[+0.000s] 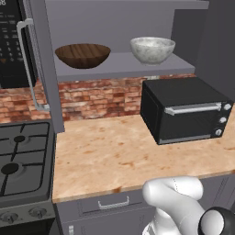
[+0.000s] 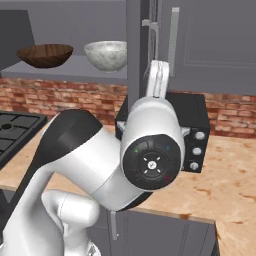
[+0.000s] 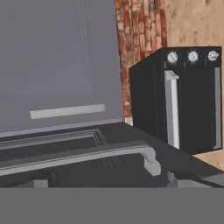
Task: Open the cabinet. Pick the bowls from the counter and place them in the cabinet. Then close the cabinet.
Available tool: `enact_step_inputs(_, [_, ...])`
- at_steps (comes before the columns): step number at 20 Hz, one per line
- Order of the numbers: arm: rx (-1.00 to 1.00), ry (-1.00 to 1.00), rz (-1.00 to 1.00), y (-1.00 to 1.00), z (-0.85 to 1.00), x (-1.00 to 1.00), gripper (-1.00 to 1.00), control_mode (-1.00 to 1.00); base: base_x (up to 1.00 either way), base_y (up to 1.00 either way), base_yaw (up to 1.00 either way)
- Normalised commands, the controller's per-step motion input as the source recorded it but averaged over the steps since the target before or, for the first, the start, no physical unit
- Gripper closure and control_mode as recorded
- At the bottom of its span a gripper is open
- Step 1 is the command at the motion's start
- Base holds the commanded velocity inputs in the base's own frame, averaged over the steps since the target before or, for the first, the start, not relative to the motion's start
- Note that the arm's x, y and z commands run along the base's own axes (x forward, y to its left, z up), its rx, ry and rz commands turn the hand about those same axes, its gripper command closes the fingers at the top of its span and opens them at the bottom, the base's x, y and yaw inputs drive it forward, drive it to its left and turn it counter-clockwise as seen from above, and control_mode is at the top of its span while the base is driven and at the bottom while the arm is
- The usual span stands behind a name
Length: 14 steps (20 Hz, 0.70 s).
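The cabinet stands open, its left door swung out beside the stove. On its shelf sit both bowls: the dark-brown wooden bowl on the left and the white-grey marble bowl on the right. The right door is seen edge-on, with my white wrist raised beside it. In the hand view my gripper is open, and the door's silver bar handle lies just ahead of the fingertips, untouched as far as I can tell. The counter holds no bowl.
A black toaster oven stands on the right of the counter under the cabinet. The black gas stove is at the left, a microwave above it. Grey drawers run below the counter edge. A brick wall backs the counter.
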Motion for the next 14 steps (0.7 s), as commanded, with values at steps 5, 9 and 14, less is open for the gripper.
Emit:
enact_step_inputs(5, [0.03, -0.04, 0.09, -0.27, -0.13, 0.2, -1.0, -1.0, 0.0, 0.0, 0.0])
enact_step_inputs(9, [0.03, -0.01, 0.13, -0.24, -0.13, 0.34, -1.0, -1.0, 0.0, 0.0, 0.0])
enact_step_inputs(14, [0.03, 0.0, 0.14, -0.27, -0.1, 0.36, -1.0, -1.0, 0.0, 0.0, 0.0])
